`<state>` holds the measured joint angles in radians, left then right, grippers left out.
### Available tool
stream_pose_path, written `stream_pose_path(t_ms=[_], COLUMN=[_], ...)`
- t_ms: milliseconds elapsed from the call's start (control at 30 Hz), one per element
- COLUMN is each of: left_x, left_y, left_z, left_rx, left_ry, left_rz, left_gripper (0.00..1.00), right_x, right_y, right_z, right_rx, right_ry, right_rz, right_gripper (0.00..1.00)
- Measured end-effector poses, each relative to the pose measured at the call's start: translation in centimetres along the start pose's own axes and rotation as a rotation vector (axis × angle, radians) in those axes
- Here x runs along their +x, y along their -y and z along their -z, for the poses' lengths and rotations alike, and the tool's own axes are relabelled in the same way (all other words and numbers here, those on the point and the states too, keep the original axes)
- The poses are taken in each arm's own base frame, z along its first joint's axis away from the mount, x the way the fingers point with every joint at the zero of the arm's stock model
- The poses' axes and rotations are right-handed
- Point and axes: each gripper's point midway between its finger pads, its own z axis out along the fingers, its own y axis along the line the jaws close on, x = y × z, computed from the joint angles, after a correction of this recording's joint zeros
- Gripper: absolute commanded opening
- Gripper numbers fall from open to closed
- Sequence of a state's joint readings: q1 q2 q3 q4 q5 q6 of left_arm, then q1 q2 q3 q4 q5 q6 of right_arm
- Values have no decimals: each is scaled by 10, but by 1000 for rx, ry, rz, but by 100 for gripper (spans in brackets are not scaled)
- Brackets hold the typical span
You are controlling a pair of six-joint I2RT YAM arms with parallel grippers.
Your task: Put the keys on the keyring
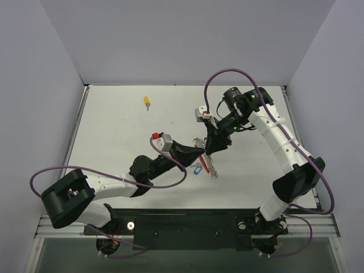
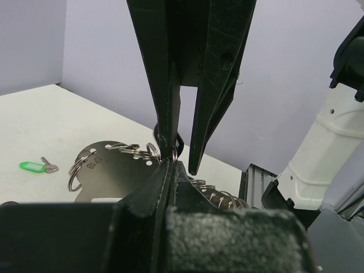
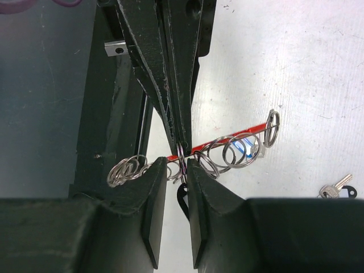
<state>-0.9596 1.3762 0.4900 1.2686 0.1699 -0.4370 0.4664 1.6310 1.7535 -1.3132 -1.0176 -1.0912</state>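
My left gripper [image 1: 199, 151] is shut on a small ring at the edge of the keyring's red-and-silver plate [image 3: 256, 126], holding it above the table; its fingers [image 3: 181, 136] reach down from the top of the right wrist view. Several silver split rings [image 3: 233, 152] hang along the plate. My right gripper [image 3: 177, 165] meets it head-on, jaws a narrow gap apart around one small ring with a black tag [image 3: 182, 196] dangling below. A blue-tagged key [image 1: 197, 169] lies under the ring. A yellow-tagged key [image 1: 147, 102] lies far back, and a green-tagged key [image 2: 33, 166] lies on the table.
The keyring is a silver numbered plate [image 2: 108, 168] with rings. Another key with a dark tag [image 3: 335, 190] lies on the table to the right. The right arm's white links [image 2: 335, 142] stand close behind, and purple cables [image 1: 170, 182] loop over both arms.
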Motion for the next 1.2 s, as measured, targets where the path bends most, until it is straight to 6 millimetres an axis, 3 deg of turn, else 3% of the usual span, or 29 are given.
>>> stream_pose_path(t_ms=[167,433,533,600,733,900,1000,1200], left_x=[-1,-1,0,-3,-24,-33,-19,41], left_y=[0,0,-1,-2,-8,13,22,35], left_z=[0,0,2,7,23,35,38,38], left_rx=[-4,-5,-1,10,3,66,112,167], left_ry=[4,4,-1,-6,-36,-144,-227,-417], left_rz=[-1,4,5,5,-33,-191,-288,-386], left_gripper=[0,0,31,45,55,55,55,50], right_x=[0,0,1,5,22,39,44,42], right_y=[1,1,2,2,7,10,12,18], right_z=[0,0,-1,-2,-1,-2,0,8], right_rx=[1,3,5,14,58,107,133,188], right_ry=[0,-2,-13,-43,-182,-382,-448,-499], right_rz=[8,16,18,23,40,94,109,127], right_gripper=[0,0,0,0,0,0,0,0])
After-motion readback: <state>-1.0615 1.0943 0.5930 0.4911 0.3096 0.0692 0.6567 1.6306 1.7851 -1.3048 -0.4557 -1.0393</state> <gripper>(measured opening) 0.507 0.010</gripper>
